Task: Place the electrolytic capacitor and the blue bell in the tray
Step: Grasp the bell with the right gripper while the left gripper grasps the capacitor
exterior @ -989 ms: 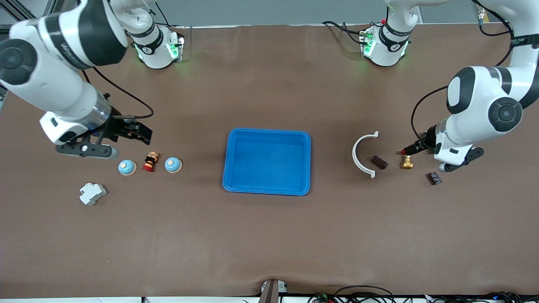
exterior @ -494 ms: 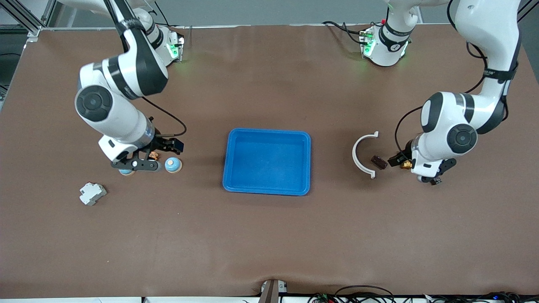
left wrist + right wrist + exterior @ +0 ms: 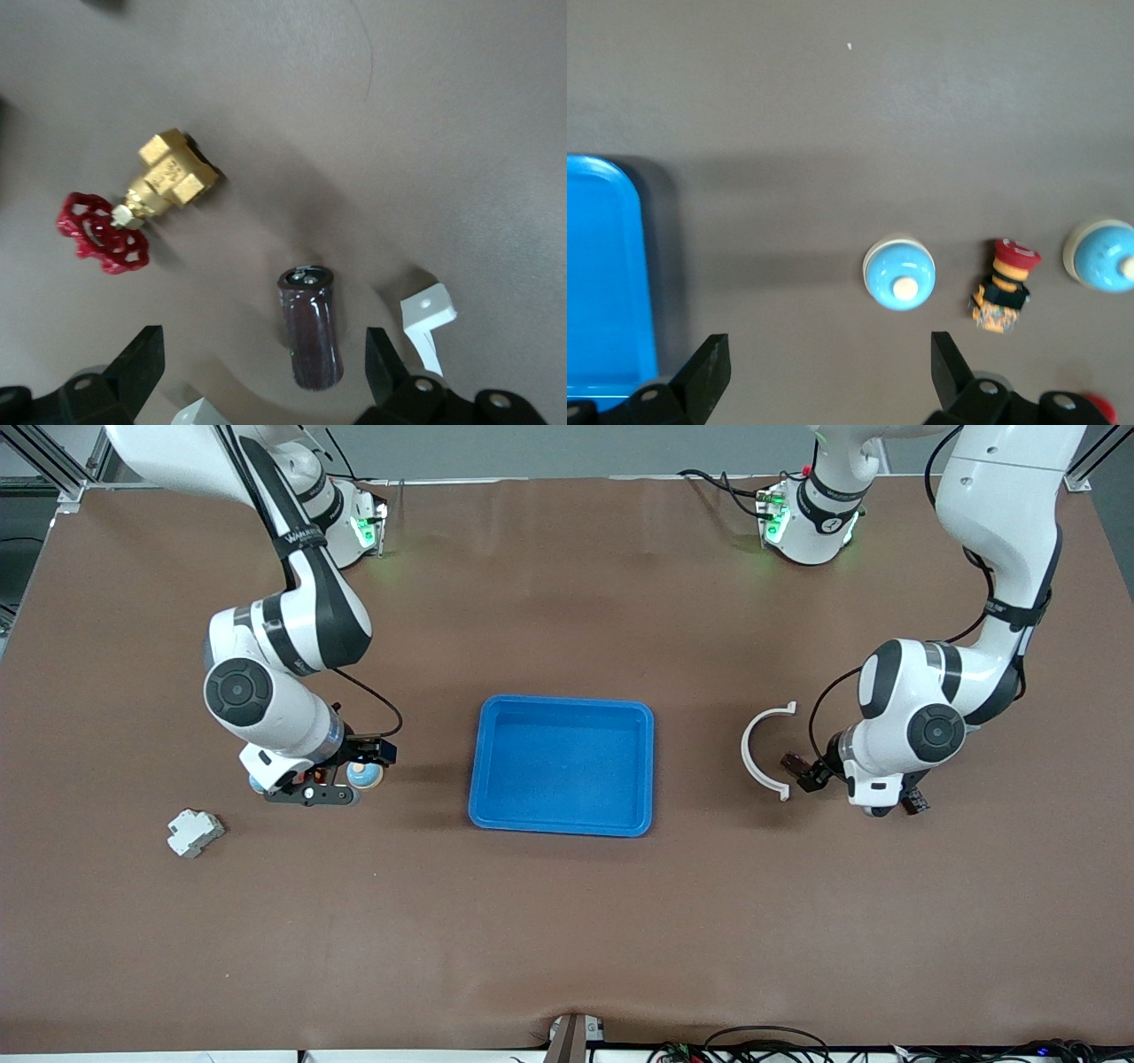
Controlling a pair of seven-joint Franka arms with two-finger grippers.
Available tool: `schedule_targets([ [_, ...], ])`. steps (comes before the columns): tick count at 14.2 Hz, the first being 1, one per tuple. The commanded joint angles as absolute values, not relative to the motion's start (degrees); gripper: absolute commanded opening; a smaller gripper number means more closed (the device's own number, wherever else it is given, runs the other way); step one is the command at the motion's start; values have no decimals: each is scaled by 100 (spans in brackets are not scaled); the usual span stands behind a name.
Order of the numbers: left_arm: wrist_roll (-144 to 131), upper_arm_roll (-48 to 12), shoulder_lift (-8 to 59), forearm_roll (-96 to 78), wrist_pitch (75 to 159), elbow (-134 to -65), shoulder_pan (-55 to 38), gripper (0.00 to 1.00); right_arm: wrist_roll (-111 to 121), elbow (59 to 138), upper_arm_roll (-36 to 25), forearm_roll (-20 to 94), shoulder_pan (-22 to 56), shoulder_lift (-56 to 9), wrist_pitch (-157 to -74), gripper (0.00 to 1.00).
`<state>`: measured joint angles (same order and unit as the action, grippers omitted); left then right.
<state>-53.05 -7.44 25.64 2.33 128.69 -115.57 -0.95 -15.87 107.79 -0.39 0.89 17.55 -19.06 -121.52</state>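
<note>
The electrolytic capacitor (image 3: 310, 328), a dark cylinder, lies on its side on the brown surface (image 3: 567, 921), well apart from the tray (image 3: 562, 765) toward the left arm's end and just beside the white curved bracket (image 3: 760, 751). In the left wrist view it sits between the spread jaws of the left gripper (image 3: 266, 372), somewhat off centre, its long axis crossing the line from one jaw to the other, so a closing should catch its round sides; judged so, little correction is needed. A brass valve with a red handwheel (image 3: 133, 212) lies near it.

The blue bell (image 3: 899, 273) nearest the tray stands below the right gripper (image 3: 828, 376), whose jaws are likewise released and still well above it. A small figurine (image 3: 1003, 288) and a second bell (image 3: 1103, 255) lie farther from the tray.
</note>
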Motion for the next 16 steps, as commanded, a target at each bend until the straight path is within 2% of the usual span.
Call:
schedule_targets([
  [1, -5361, -756, 2759, 106, 12929, -11417, -88, 96, -741, 11048, -9, 62, 1592, -1828, -12410, 100],
  [2, -5335, -756, 2795, 88, 12929, -11400, -105, 89, -495, 11083, -17, 53, 1547, -1828, -12401, 100],
  [5, -5318, -756, 2874, 88, 12937, -11356, -114, 83, 208, 11127, -17, 18, 1416, -1863, -12428, 100],
  [7, -5309, -765, 3023, 88, 12946, -11259, -123, 83, 797, 11118, -18, 18, 1266, -1960, -12506, 100],
  [12, -5273, -782, 3120, 88, 12946, -11206, -114, 67, 2153, 11240, -9, 26, 993, -2223, -12936, 100],
  [14, -5326, -782, 3129, 70, 12946, -11154, -114, 55, 2153, 11582, -9, 35, 1037, -2215, -13375, 100],
  [15, -5326, -782, 3129, 53, 12938, -11119, -106, 46, 2145, 11741, 0, 53, 1072, -2215, -13586, 100],
  [16, -5326, -782, 3129, 35, 12929, -11109, -105, 30, 2145, 11855, 0, 79, 1133, -2224, -13675, 100],
])
